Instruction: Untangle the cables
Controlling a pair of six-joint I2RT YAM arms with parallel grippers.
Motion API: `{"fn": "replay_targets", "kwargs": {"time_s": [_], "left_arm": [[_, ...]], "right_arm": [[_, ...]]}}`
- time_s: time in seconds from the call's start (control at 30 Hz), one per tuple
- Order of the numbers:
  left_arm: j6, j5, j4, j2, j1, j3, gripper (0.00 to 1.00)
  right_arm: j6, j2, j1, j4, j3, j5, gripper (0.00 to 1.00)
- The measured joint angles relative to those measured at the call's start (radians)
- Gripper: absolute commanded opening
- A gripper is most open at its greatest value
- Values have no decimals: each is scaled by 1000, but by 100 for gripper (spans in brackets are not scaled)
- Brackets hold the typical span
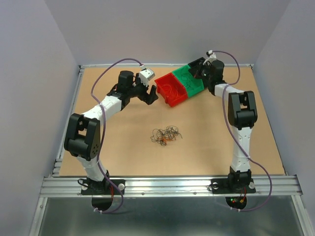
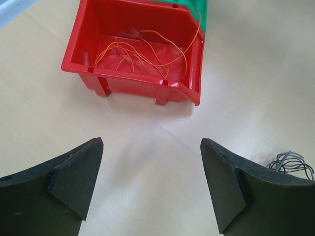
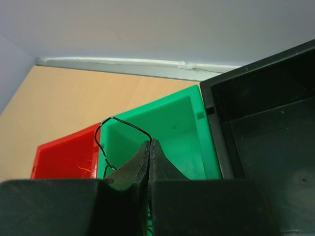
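A wiry clump of cables (image 1: pixel 166 135), black with some red-orange, lies on the table's middle; its edge shows in the left wrist view (image 2: pixel 291 164). My left gripper (image 1: pixel 150 94) is open and empty, its fingers (image 2: pixel 74 177) just left of the red bin (image 2: pixel 88 46), which holds several orange wires (image 2: pixel 147 54). My right gripper (image 1: pixel 201 70) hovers over the green bin (image 3: pixel 179 123), shut on a thin dark wire (image 3: pixel 120 125) that loops out from the fingertips (image 3: pixel 149 145).
The red bin (image 1: pixel 171 89) and green bin (image 1: pixel 189 80) stand side by side at the table's back. A black bin (image 3: pixel 266 132) sits to the right of the green one. A metal rail borders the table's near edge (image 1: pixel 167 184).
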Motion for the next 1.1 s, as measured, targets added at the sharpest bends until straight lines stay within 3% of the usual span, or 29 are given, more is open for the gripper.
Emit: {"fn": "replay_targets", "kwargs": {"time_s": [0.37,0.7,1.1], "left_arm": [[4,-8,-1,-32,0,-32,91],[11,-23,-1,-51,0,-38,91],[11,-56,-1,-85,0,-63,91]], "right_arm": [[-203,0,107,-191,-2,162,1],[-238,-11,170,-235,-103,219,1],[-277,-177,288,-334,-240,235,1]]}}
